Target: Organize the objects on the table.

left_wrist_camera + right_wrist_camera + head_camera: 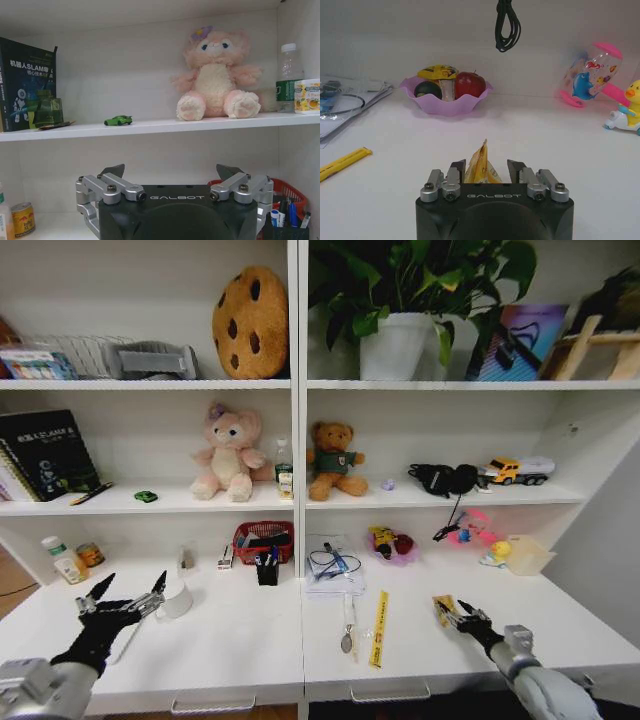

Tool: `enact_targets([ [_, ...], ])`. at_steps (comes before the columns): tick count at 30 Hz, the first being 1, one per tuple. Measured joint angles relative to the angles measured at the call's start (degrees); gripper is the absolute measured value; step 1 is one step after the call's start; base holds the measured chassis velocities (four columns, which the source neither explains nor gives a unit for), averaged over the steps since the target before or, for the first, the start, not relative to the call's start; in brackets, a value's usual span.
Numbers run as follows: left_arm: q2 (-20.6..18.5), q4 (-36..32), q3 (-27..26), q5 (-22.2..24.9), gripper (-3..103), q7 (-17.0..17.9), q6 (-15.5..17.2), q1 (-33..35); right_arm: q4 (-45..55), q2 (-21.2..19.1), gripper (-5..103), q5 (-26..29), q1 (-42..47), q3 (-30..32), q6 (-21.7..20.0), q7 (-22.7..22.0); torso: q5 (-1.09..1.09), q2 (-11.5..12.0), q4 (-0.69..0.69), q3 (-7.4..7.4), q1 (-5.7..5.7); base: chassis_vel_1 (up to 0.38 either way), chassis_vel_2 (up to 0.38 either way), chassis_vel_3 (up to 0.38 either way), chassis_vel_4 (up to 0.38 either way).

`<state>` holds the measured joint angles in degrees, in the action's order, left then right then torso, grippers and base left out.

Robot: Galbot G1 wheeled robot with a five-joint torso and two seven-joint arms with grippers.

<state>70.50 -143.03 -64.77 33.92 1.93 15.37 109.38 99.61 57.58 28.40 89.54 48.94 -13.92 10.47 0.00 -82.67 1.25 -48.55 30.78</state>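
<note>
left gripper (128,602) hovers open-jawed over the white surface (240,640) near a clear cup (178,600); right gripper (452,614) sits at a yellow packet (443,606), its jaws open.

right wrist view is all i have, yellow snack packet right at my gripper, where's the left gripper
observer: The left gripper hovers open over the left part of the long white desk, beside a small white round object.
operator: anything green near it
observer: A tiny green toy car sits on the shelf above, beside a pink plush toy.
operator: any pens
observer: Blue and black pens stand in a black holder at mid-desk, before a red mesh basket.
</note>
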Motion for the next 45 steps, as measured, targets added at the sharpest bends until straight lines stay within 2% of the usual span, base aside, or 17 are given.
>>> enact_targets([
  [3, 0.0, 0.0, 0.0, 0.0, 100, 0.0, 0.0, 0.0, -0.6, 0.2, 42, 0.0, -0.3, -0.4, 0.5, -0.1, 0.00, 0.0, 0.00, 0.00, 0.00, 0.000, 0.000, 0.000, 0.000],
  [4, 0.0, 0.0, 0.0, 0.0, 100, 0.0, 0.0, 0.0, -1.0, 0.3, 32, 0.0, -0.6, -0.5, 0.9, -0.2, 0.00, 0.0, 0.00, 0.00, 0.00, 0.000, 0.000, 0.000, 0.000],
  [7, 0.0, 0.0, 0.0, 0.0, 100, 0.0, 0.0, 0.0, -1.2, 0.3, 26, 0.1, -0.8, -0.6, 1.2, -0.6, 0.00, 0.0, 0.00, 0.00, 0.00, 0.000, 0.000, 0.000, 0.000],
  [9, 0.0, 0.0, 0.0, 0.0, 100, 0.0, 0.0, 0.0, -1.2, 0.2, 15, 0.1, -0.9, -0.6, 1.3, -0.7, 0.00, 0.0, 0.00, 0.00, 0.00, 0.000, 0.000, 0.000, 0.000],
  [10, 0.0, 0.0, 0.0, 0.0, 100, 0.0, 0.0, 0.0, -1.2, 0.2, 15, 0.1, -0.9, -0.6, 1.3, -0.7, 0.00, 0.0, 0.00, 0.00, 0.00, 0.000, 0.000, 0.000, 0.000],
  [13, 0.0, 0.0, 0.0, 0.0, 100, 0.0, 0.0, 0.0, -1.1, -0.2, 1, 0.4, -0.9, -0.3, 1.4, -0.7, 0.00, 0.0, 0.00, 0.00, 0.00, 0.000, 0.000, 0.000, 0.000],
  [24, 0.0, 0.0, 0.0, 0.0, 100, 0.0, 0.0, 0.0, 4.1, -1.0, 0, 1.7, -0.1, 1.5, 1.9, -0.8, 0.00, 0.0, 0.01, 0.00, 0.00, 0.000, 0.000, 0.000, 0.000],
  [30, 0.0, 0.0, 0.0, 0.0, 100, 0.0, 0.0, 0.0, 5.8, -4.2, 0, 4.3, -6.3, -0.6, 0.6, -2.7, 0.00, 0.0, 0.00, 0.00, 0.00, 0.000, 0.000, 0.000, 0.000],
  [35, 0.0, 0.0, 0.0, 0.0, 100, 0.0, 0.0, 0.0, 1.2, -6.9, 0, 6.0, -17.5, -10.2, -0.5, -4.8, 0.00, 0.0, -0.01, 0.00, 0.00, 0.000, 0.000, 0.000, 0.000],
  [36, 0.0, 0.0, 0.0, 0.0, 100, 0.0, 0.0, 0.0, 1.2, -6.9, 0, 6.0, -17.5, -10.2, -0.5, -4.8, 0.00, 0.0, -0.01, 0.00, 0.00, 0.000, 0.000, 0.000, 0.000],
  [37, 0.0, 0.0, 0.0, 0.0, 100, 0.0, 0.0, 0.0, -1.5, -7.1, 0, 6.0, -21.6, -13.9, -0.5, -5.3, 0.00, 0.0, -0.01, 0.00, 0.00, 0.000, 0.000, 0.000, 0.000],
  [38, 0.0, 0.0, 0.0, 0.0, 100, 0.0, 0.0, 0.0, -4.1, -7.0, 0, 6.0, -25.0, -16.9, -0.4, -5.9, 0.00, 0.0, -0.02, -0.01, 0.00, 0.000, 0.000, 0.000, 0.000],
  [45, 0.0, 0.0, 0.0, 0.0, 100, 0.0, 0.0, 0.0, -13.5, -5.2, 0, 4.7, -34.1, -24.8, 0.9, -6.5, 0.00, 0.0, 0.02, 0.00, 0.00, 0.000, 0.000, 0.000, 0.000],
])
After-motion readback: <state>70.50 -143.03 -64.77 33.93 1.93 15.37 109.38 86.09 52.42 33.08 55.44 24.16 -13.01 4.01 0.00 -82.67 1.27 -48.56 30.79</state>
